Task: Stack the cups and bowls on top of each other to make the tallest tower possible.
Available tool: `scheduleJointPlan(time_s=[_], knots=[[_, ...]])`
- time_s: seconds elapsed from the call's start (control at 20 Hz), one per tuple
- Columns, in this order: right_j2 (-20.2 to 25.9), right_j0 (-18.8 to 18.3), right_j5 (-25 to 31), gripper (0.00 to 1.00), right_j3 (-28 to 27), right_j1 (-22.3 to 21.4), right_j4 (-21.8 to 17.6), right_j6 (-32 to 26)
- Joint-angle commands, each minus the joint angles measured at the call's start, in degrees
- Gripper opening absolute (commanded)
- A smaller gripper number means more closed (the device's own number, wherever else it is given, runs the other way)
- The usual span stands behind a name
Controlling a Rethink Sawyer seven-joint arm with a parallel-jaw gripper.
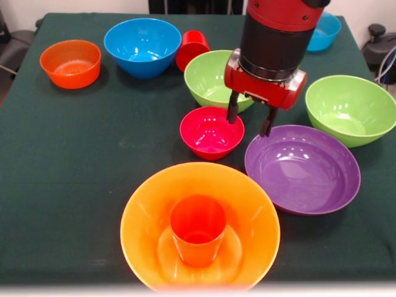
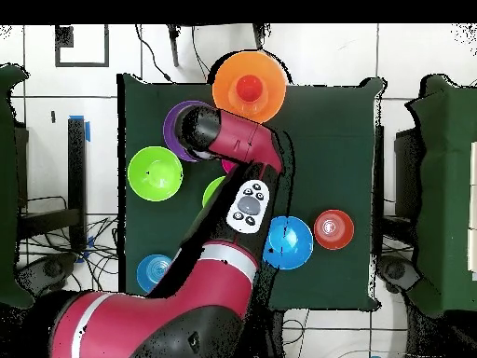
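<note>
The big orange bowl [image 1: 141, 207] stands at the near edge with the orange cup [image 1: 198, 230] upright inside it; both also show in the overhead view, the bowl [image 2: 268, 89] and the cup [image 2: 248, 89]. The small crimson bowl [image 1: 207, 133] stands alone just behind it. My gripper [image 1: 250, 120] is open and empty, low over the gap between the crimson bowl and the wide purple bowl [image 1: 302, 168]. One finger [image 1: 232, 110] is at the crimson bowl's right rim. The red cup [image 1: 192, 48] lies on its side at the back.
Two lime green bowls [image 1: 210, 77] [image 1: 349, 108] flank my arm. A blue bowl [image 1: 142, 44] and a small orange bowl [image 1: 70, 63] stand at the back left, and another blue bowl [image 1: 326, 31] at the back right. The table's near edge [image 1: 62, 281] runs close to the big orange bowl.
</note>
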Motion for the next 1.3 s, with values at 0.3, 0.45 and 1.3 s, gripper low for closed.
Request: scheduleJointPlan(time_s=[0.3, 0.45, 1.3], knots=[[7.0, -1.9, -6.9, 1.00, 8.6, -0.8, -1.7, 6.5], [7.2, -2.0, -7.1, 1.00, 8.3, -0.6, -1.8, 6.3], [5.6, -1.9, -5.0, 1.00, 4.6, 0.8, -2.6, 6.1]])
